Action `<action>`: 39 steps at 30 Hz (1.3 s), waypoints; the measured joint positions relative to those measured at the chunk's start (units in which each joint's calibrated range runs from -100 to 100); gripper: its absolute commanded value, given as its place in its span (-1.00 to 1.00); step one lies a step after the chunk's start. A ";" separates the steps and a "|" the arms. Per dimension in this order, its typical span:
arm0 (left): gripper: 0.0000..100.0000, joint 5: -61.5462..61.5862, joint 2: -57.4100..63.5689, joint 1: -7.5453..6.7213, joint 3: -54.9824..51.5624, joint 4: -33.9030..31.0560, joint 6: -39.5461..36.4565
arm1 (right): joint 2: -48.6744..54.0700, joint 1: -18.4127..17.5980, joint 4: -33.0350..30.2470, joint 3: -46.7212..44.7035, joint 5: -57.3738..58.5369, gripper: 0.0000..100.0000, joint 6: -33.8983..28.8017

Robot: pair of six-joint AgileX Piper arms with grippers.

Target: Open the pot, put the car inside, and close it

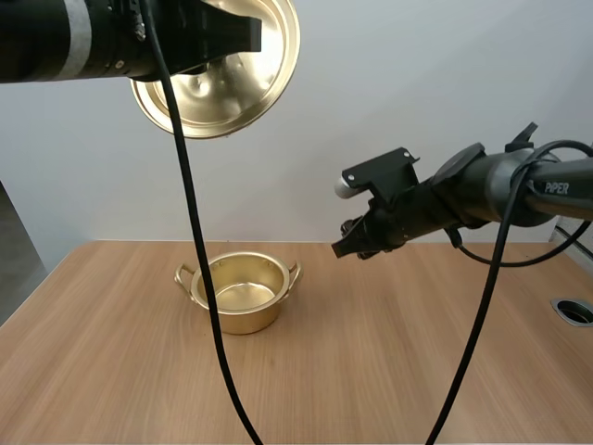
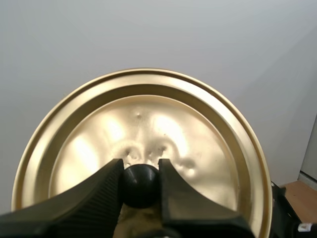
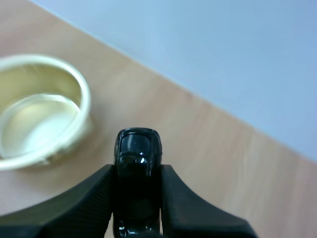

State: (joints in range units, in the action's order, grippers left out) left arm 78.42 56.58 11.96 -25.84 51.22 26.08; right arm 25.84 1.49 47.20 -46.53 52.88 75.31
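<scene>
The gold pot (image 1: 241, 291) stands open on the wooden table, its inside bare. High above it at the upper left, my left gripper (image 1: 243, 37) holds the gold lid (image 1: 222, 79) tilted on edge. In the left wrist view the fingers pinch the lid's black knob (image 2: 141, 184). My right gripper (image 1: 345, 245) hangs in the air to the right of the pot, well above the table. Its fingers are shut on a small glossy black car (image 3: 138, 163), seen beside the pot (image 3: 39, 111) in the right wrist view.
The table (image 1: 389, 371) stretches wide in front of and to the right of the pot. A round metal grommet (image 1: 574, 311) sits at the table's right edge.
</scene>
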 measured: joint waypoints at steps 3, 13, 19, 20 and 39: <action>-1.00 2.21 0.00 0.68 0.00 3.55 3.41 | -1.47 -2.05 4.94 4.93 7.08 -1.00 4.23; -1.00 3.52 0.68 3.87 1.00 12.94 5.92 | -11.17 -13.16 21.25 8.07 0.84 -1.00 8.53; -1.00 3.56 2.87 6.61 2.26 20.05 6.02 | -18.94 -18.39 20.85 8.07 -11.02 -1.00 9.75; -1.00 3.78 3.39 6.73 2.26 20.86 6.02 | -20.16 -18.76 19.86 8.07 -11.98 -1.00 10.15; -1.00 7.74 5.68 8.19 2.26 19.84 5.90 | -29.71 -18.94 18.01 8.80 -14.84 0.38 10.06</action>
State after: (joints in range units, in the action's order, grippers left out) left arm 86.16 62.26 20.14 -23.58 71.06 31.98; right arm -3.87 -17.45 65.21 -37.73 38.04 85.37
